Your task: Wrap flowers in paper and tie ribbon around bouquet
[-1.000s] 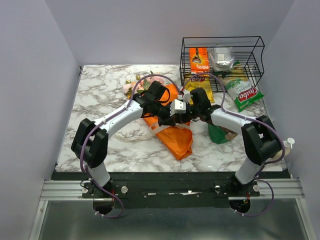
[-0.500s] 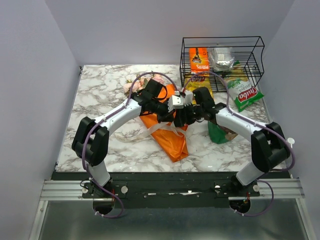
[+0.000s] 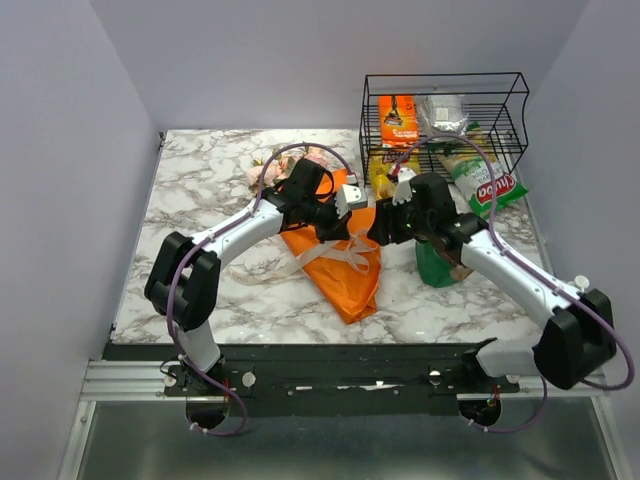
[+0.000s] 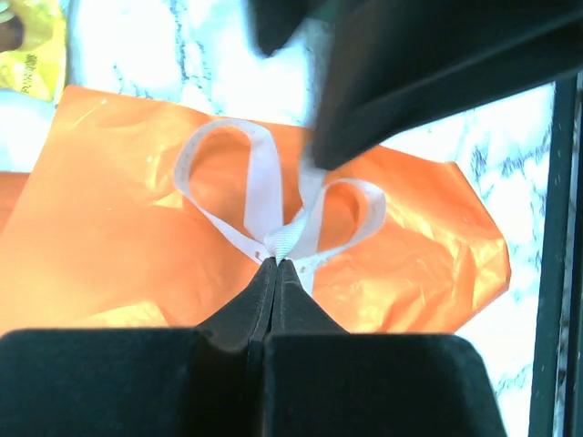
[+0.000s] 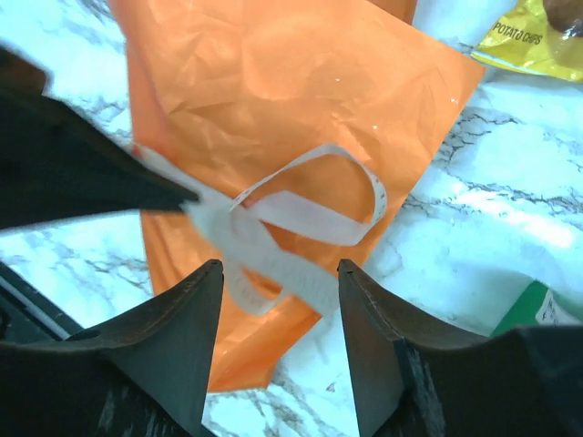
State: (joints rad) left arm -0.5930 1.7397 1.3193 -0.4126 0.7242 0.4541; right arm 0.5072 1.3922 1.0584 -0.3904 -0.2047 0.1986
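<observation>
Left claw (image 4: pixel 276 264), pressed together, pinches the cream ribbon (image 4: pixel 264 182) where its two loops cross over the orange paper (image 4: pixel 109 209), likely to keep them from slipping. Right claw (image 5: pixel 278 269) hovers spread above the paper, empty.

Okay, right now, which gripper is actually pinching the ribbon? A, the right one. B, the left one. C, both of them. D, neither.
B: the left gripper is shut on the ribbon where its loops meet over the orange paper, while the right gripper stands open with nothing clamped in it.
</observation>
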